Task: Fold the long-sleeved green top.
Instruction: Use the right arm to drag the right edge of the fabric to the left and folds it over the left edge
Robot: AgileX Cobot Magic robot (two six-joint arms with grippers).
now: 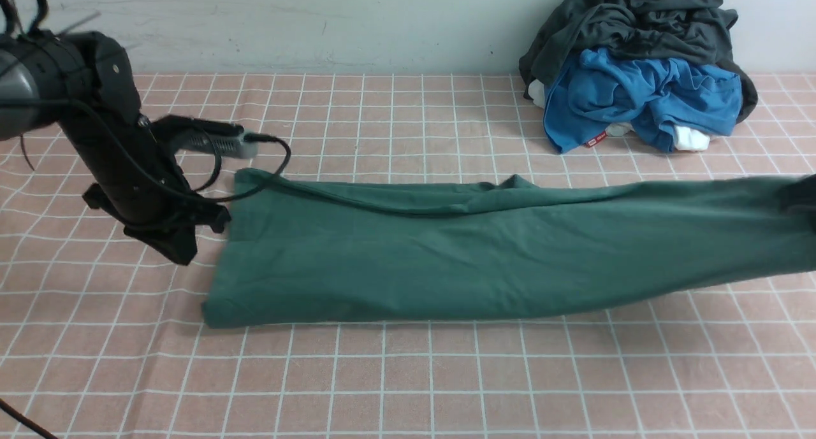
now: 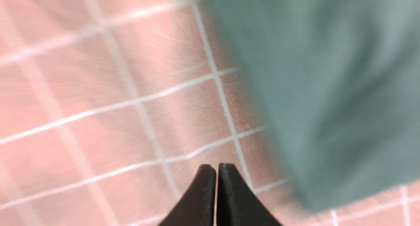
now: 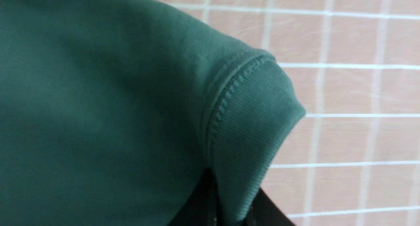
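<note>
The green long-sleeved top [image 1: 446, 248] lies as a long, narrow folded band across the checked table. Its right end is raised a little off the cloth. My left gripper [image 1: 182, 251] hangs just off the top's left edge. In the left wrist view the left gripper [image 2: 216, 168] is shut with nothing in it, and the green top [image 2: 328, 88] lies beside it. My right gripper [image 1: 804, 195] shows only as a dark shape at the picture's right edge. In the right wrist view the right gripper [image 3: 229, 203] is shut on a ribbed edge [image 3: 252, 121] of the top.
A heap of clothes stands at the back right against the wall: a dark grey-black garment [image 1: 637, 18] over a bright blue one [image 1: 637, 95]. The pink checked tablecloth [image 1: 408, 375] covers the table. A cable [image 1: 274, 165] from my left arm hangs over the top's left corner.
</note>
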